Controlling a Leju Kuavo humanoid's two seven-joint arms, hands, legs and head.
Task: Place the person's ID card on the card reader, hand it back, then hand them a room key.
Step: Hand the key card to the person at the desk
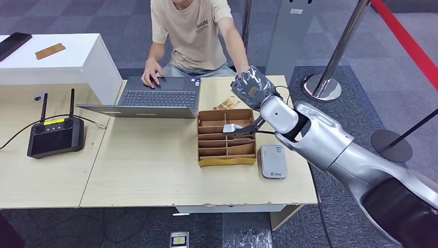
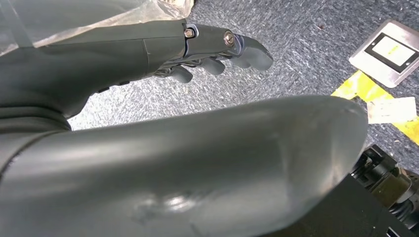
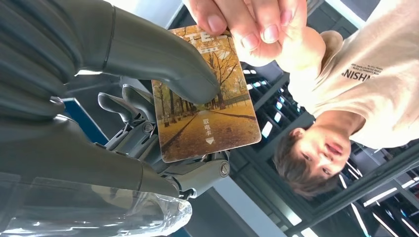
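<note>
Right arm (image 1: pixel 330 142) stretched forward and up from lower right, silver casing, wrist raised. Right hand (image 1: pixel 252 88) lifted at arm's end, thumb (image 3: pixel 163 59) pressed on face of a card (image 3: pixel 205 98), fingers (image 3: pixel 133 106) behind it, pinching it. Left hand (image 2: pixel 197 47) hanging low over the floor, fingers (image 2: pixel 212 64) slightly curled and apart, holding nothing.

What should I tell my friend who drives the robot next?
Right hand: raised toward the person, thumb and fingers pinching a key card; the person's fingers grip its other end.
Left hand: hanging over the carpet, holding nothing.
Card reader: on the table beside the card box, nothing on it.
Done: handover is under way.
Left: probably let go once the person has it.
</note>
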